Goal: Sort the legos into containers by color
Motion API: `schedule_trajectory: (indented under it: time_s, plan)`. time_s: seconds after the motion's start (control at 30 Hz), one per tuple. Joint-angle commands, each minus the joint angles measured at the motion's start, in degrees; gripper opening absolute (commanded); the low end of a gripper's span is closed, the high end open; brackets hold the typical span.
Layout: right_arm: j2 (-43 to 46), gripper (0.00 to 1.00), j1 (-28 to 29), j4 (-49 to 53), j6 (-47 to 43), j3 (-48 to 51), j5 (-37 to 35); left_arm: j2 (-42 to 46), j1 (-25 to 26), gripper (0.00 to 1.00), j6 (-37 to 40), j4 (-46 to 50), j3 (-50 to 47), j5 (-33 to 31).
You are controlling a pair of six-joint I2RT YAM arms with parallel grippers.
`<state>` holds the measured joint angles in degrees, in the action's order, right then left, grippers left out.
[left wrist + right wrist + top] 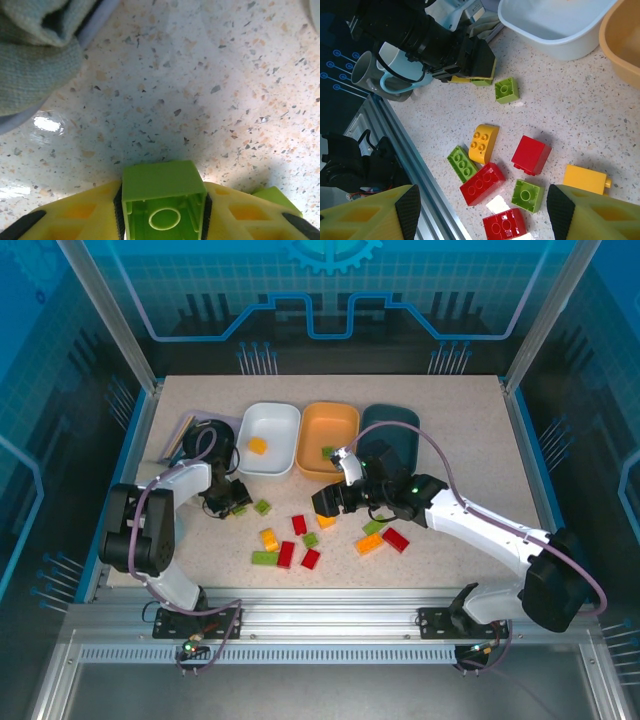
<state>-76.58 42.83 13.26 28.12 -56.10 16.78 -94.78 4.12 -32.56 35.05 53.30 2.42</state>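
Left wrist view: the left gripper (162, 212) is clamped on a light green lego brick (159, 182), its yellow fingers (80, 212) with black pads pressed against the brick's two side walls. The brick is squarish, so no long axis can be told. Its hollow underside with one round tube faces the camera, and its closed end points to the top of the frame over the glossy speckled table (210, 75). A ribbed grey-green cloth (35, 50) fills the upper left corner. In the top external view the left gripper (228, 498) sits left of centre, below the white tub (285, 412), which holds one orange-yellow brick (257, 446). Next to it, the orange tub (345, 416) holds a green brick (327, 452), and the dark teal tub (402, 423) is partly covered by the right arm. The right gripper (325, 502) hangs at the centre with its jaws spread wide and nothing between them. In the right wrist view the smooth, shiny studded bricks lie scattered between and above its fingers (409, 207). A long green brick (462, 163) runs from upper left to lower right, touching a long red brick (481, 183) that runs from lower left to upper right. A round-topped yellow brick (483, 143) stands beside them, with a red block (530, 155) to its right.
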Motion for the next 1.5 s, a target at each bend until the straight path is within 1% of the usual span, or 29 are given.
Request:
schedule_trajectory:
  time_s: [0.0,0.1,0.2,0.27,0.3,0.37,0.47,0.57,0.7,0.8,0.9,1.0,1.17,1.2,1.33,1.37,1.47]
  plan:
    - [-0.5,0.70,0.6,-0.1,0.4,-1.2,0.5,-0.4,-0.3,0.38,1.6,-0.6,-1.0,-0.5]
    - [0.1,0.70,0.4,0.9,0.1,-1.6,-0.7,2.5,0.2,0.35,1.2,1.3,-0.6,-2.3]
    - [1.9,0.69,-0.9,2.4,0.4,-2.1,-3.2,8.1,2.1,0.36,0.6,6.3,1.8,-5.4]
    - [3.7,0.69,-2.5,3.1,1.5,-1.9,-5.4,11.5,4.7,0.37,-0.5,9.8,4.8,-6.2]
    - [5.0,0.69,-3.6,3.2,2.4,-1.5,-6.7,12.6,6.2,0.37,-1.5,10.6,6.5,-5.6]
    - [7.1,0.70,-6.0,2.7,4.5,-0.1,-9.2,12.6,10.5,0.37,-2.8,11.7,10.6,-5.4]
    - [9.3,0.70,-10.3,1.7,7.6,1.9,-10.8,8.2,16.7,0.36,-3.6,13.5,19.2,-6.8]
    - [10.0,0.70,-13.8,3.7,9.0,2.0,-12.3,1.8,20.4,0.36,-3.9,13.6,27.0,-7.3]
    - [11.3,0.70,-17.6,6.3,9.8,2.2,-12.3,-8.5,22.9,0.35,-2.3,14.6,38.3,-7.4]
    - [12.9,0.70,-19.1,8.2,9.7,2.8,-12.8,-16.5,24.4,0.35,-0.7,16.5,47.2,-7.7]
    - [14.4,0.70,-19.9,10.6,9.7,3.3,-13.3,-23.4,25.4,0.34,-0.3,18.7,53.9,-9.0]
    - [16.2,0.70,-20.2,12.2,9.9,4.3,-13.7,-29.4,25.5,0.34,-0.3,21.0,59.0,-10.0]
    - [19.1,0.70,-20.2,15.8,10.7,5.4,-15.3,-35.8,25.8,0.34,-0.3,24.4,64.8,-12.2]
    - [19.4,0.70,-20.2,16.8,10.7,6.7,-15.9,-36.7,26.2,0.33,-0.2,25.3,65.7,-12.9]
    - [18.7,0.70,-20.3,23.9,12.2,6.6,-19.2,-38.5,26.7,0.32,-0.8,26.8,66.6,-14.1]
    - [18.0,0.71,-20.4,25.9,13.3,6.5,-20.0,-38.8,26.8,0.32,-0.9,27.0,66.7,-14.1]
    - [15.1,0.71,-20.5,30.2,15.2,6.1,-19.9,-39.7,27.3,0.34,-1.3,27.4,66.4,-14.2]
